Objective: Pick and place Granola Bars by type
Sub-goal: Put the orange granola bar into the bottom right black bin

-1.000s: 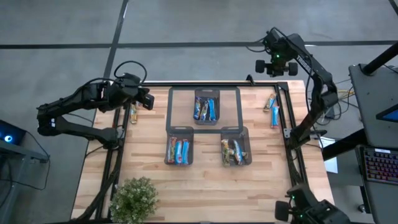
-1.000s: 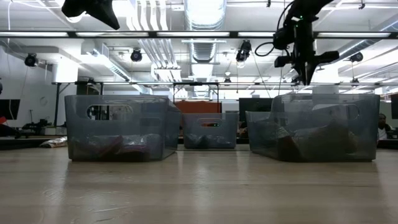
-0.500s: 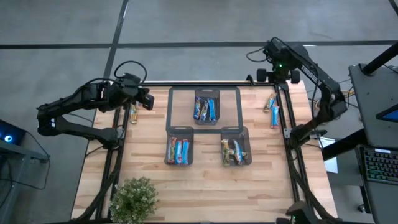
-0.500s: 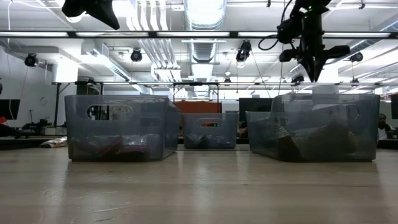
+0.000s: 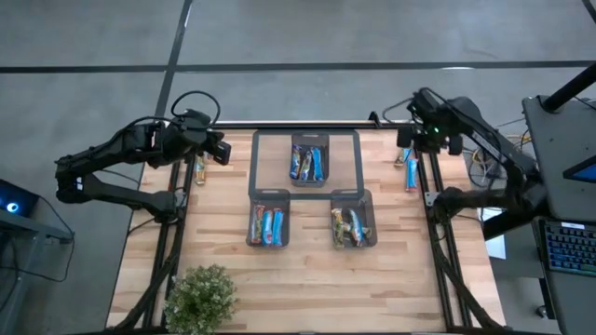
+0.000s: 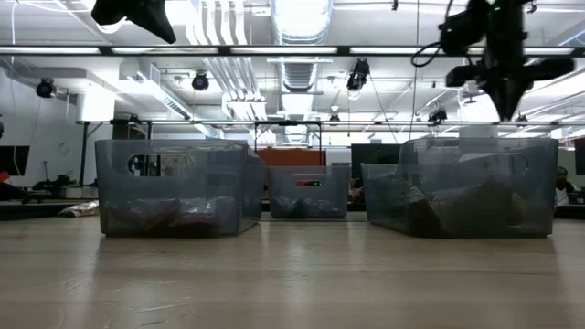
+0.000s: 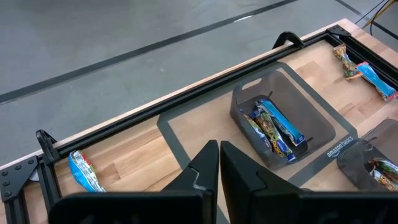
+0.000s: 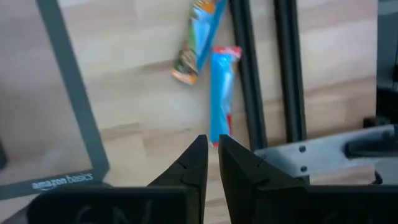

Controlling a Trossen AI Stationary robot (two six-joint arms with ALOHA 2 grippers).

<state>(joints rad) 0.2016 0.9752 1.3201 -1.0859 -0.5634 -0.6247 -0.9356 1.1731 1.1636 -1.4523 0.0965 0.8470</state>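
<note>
Two loose granola bars lie flat near the table's right edge: a blue bar (image 5: 412,175) (image 8: 221,93) and a green-and-blue bar (image 5: 404,154) (image 8: 199,28). Another blue bar (image 5: 198,169) (image 7: 84,172) lies at the left edge. My right gripper (image 5: 421,140) (image 8: 212,149) (image 6: 505,102) hovers shut above the right-hand pair, pointing down. My left gripper (image 5: 222,152) (image 7: 219,154) waits shut, high over the far left corner.
Three grey see-through bins hold sorted bars: far middle (image 5: 309,158), near left (image 5: 268,224), near right (image 5: 354,224). A dark mat outline (image 5: 253,163) frames the far bin. A potted plant (image 5: 199,298) stands at the near left corner. Black rails (image 5: 430,177) run along both side edges.
My right gripper has come from beyond the table's far edge toward the near edge and slightly right, and now hangs over the loose bars at the right edge. No bar has moved.
</note>
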